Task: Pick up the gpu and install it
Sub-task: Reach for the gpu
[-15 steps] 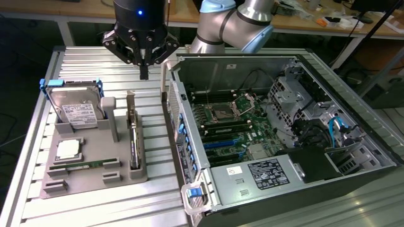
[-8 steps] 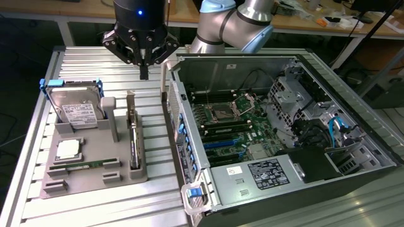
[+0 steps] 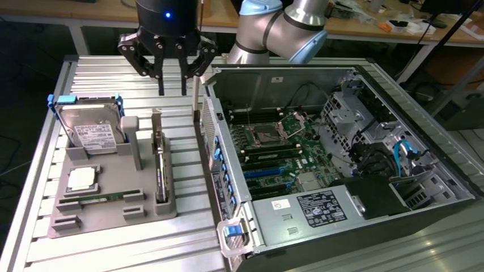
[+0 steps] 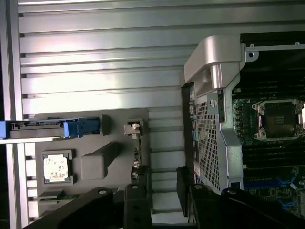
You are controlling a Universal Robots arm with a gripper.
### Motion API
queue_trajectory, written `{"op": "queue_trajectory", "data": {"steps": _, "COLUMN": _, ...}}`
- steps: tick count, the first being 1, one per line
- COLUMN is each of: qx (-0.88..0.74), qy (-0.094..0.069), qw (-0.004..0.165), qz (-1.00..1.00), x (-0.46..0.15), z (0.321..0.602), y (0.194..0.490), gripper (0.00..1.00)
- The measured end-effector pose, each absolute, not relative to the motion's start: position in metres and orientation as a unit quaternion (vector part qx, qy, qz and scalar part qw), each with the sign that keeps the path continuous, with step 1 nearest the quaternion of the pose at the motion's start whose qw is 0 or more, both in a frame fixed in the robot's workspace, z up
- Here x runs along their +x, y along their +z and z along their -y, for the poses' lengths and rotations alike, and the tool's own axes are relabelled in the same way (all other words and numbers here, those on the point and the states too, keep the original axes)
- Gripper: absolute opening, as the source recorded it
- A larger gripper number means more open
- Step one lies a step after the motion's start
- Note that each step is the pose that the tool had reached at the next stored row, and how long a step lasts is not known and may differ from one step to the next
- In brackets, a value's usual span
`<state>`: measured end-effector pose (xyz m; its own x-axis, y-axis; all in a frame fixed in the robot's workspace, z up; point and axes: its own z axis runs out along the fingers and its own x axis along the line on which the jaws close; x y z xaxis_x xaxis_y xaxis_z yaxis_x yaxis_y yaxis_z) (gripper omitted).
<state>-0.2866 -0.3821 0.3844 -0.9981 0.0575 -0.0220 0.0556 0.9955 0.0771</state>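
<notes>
Hovering empty, fingers spread apart, the claw (image 3: 172,90) hangs just above the gpu (image 3: 158,156) standing upright in a tray (image 3: 113,208).

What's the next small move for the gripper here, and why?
Probably shift sideways to centre on the gpu before descending. The gripper hangs open and empty above the gray holder's far end; in the wrist view the card's edge lines up with one finger, not the gap.

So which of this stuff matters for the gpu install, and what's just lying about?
Job: gpu, claw above it, case.
Lying about: hard drive, CPU, RAM.
</notes>
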Motion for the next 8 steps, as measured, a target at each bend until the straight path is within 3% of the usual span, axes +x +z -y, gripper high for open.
{"op": "queue_trajectory", "data": {"steps": 1, "qx": 0.028, "qy": 0.038, "qw": 0.012, "qz": -0.999, "x": -0.2866, "z": 0.3821, "y": 0.3844, "gripper": 0.47}}
{"op": "queue_trajectory", "data": {"steps": 3, "qx": 0.028, "qy": 0.038, "qw": 0.012, "qz": -0.999, "x": -0.2866, "z": 0.3821, "y": 0.3843, "gripper": 0.47}}
{"op": "queue_trajectory", "data": {"steps": 4, "qx": 0.028, "qy": 0.038, "qw": 0.012, "qz": -0.999, "x": -0.2866, "z": 0.3821, "y": 0.3844, "gripper": 0.54}}
{"op": "queue_trajectory", "data": {"steps": 8, "qx": 0.028, "qy": 0.038, "qw": 0.012, "qz": -0.999, "x": -0.2886, "z": 0.3821, "y": 0.3843, "gripper": 0.54}}
